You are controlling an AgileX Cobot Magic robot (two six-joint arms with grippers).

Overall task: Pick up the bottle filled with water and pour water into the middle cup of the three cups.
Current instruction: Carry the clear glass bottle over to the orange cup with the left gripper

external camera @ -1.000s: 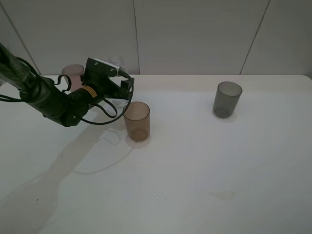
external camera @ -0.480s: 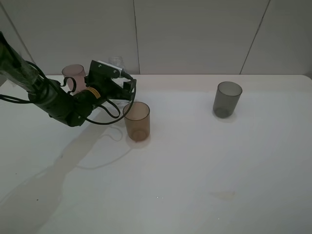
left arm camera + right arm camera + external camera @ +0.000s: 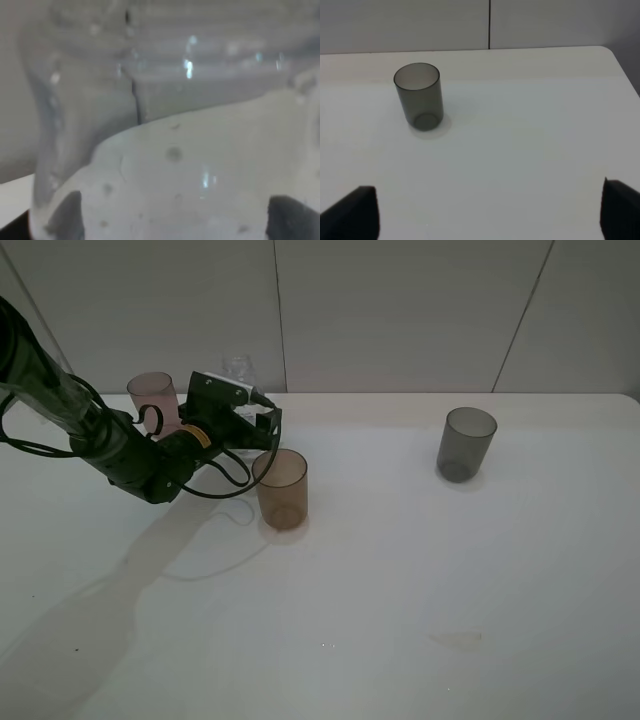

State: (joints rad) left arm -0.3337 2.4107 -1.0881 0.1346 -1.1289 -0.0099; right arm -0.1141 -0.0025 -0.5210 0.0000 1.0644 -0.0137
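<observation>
The clear bottle [image 3: 238, 369] stands at the back left, its lower body hidden behind my left gripper [image 3: 257, 424]. In the left wrist view the bottle [image 3: 190, 150] fills the frame between the two dark fingertips [image 3: 69, 214]. The left gripper [image 3: 180, 222] is open, with the bottle between its jaws. The amber-brown middle cup [image 3: 281, 488] stands just in front of that gripper. The pinkish-mauve cup [image 3: 153, 398] is at the back left and the smoky grey cup [image 3: 466, 443] at the right. My right gripper [image 3: 487, 220] is open and empty, well short of the grey cup [image 3: 418, 95].
The white table [image 3: 420, 580] ends at a tiled wall [image 3: 400, 310] just behind the bottle and the pinkish cup. The left arm's cables [image 3: 215, 475] loop close to the amber cup. The table's rounded right corner [image 3: 615, 55] shows in the right wrist view.
My left arm has moved lower, bringing the gripper closer around the bottle. The cups have not moved.
</observation>
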